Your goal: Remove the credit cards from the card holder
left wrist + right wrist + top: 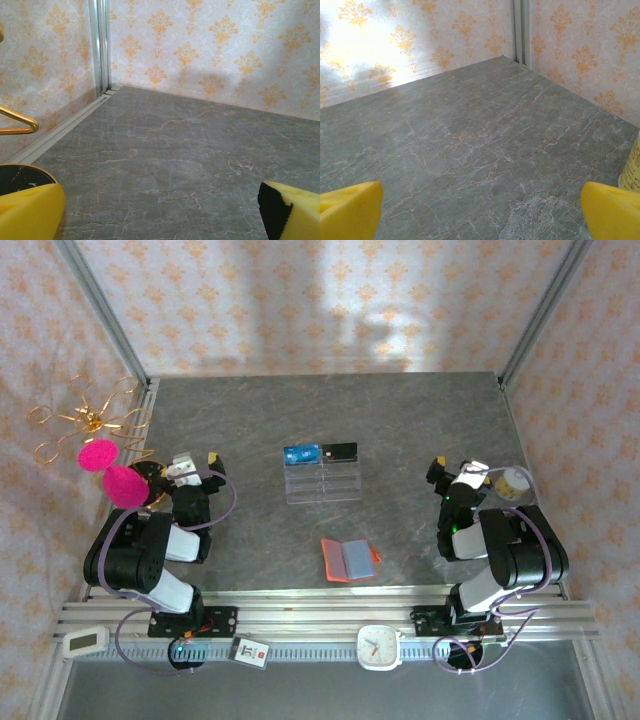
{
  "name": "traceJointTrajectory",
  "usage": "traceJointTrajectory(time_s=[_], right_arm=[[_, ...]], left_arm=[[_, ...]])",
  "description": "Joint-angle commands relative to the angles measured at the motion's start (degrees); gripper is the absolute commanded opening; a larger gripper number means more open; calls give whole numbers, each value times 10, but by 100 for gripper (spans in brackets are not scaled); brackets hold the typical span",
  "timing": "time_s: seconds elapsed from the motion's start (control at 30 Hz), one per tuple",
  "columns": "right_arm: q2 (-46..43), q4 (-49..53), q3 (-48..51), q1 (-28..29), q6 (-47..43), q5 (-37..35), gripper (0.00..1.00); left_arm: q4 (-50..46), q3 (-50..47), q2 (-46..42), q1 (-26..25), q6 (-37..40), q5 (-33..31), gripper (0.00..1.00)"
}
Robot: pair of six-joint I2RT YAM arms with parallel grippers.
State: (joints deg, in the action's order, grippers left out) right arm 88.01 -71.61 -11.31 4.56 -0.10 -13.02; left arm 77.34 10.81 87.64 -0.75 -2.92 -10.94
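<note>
While the left gripper [198,462] hangs released at the left, the blue credit card [301,453] and black credit card [341,452] lie side by side at the clear compartment tray's [322,486] far end, the orange card holder [349,559] lies open nearer the bases, and the right gripper [458,472] hangs released.

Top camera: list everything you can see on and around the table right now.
blue card: 1, blue, far-left corner of the tray
black card: 1, black, beside the blue one on its right
tray: 1, clear, mid-table
wallet: 1, orange with grey-blue lining, lying open, nearer than the tray
wire ornament: 1, gold, far left by the wall
pink round things: 2, bright pink, left edge
jar: 1, pale yellow, right edge
clock: 1, white, near rail
table: 1, grey marble
left gripper: 1, yellow tips, open, holding nothing
right gripper: 1, yellow tips, open, holding nothing
</note>
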Motion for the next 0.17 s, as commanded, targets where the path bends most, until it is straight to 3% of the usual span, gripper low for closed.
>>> traceJointTrajectory(time_s=[0.0, 0.13], right_arm=[[-8, -18, -6, -2, 1, -2, 100], [-7, -18, -7, -2, 1, -2, 100]], left_arm=[[-4, 9, 3, -2, 7, 6, 99], [-3, 9, 3, -2, 7, 6, 99]])
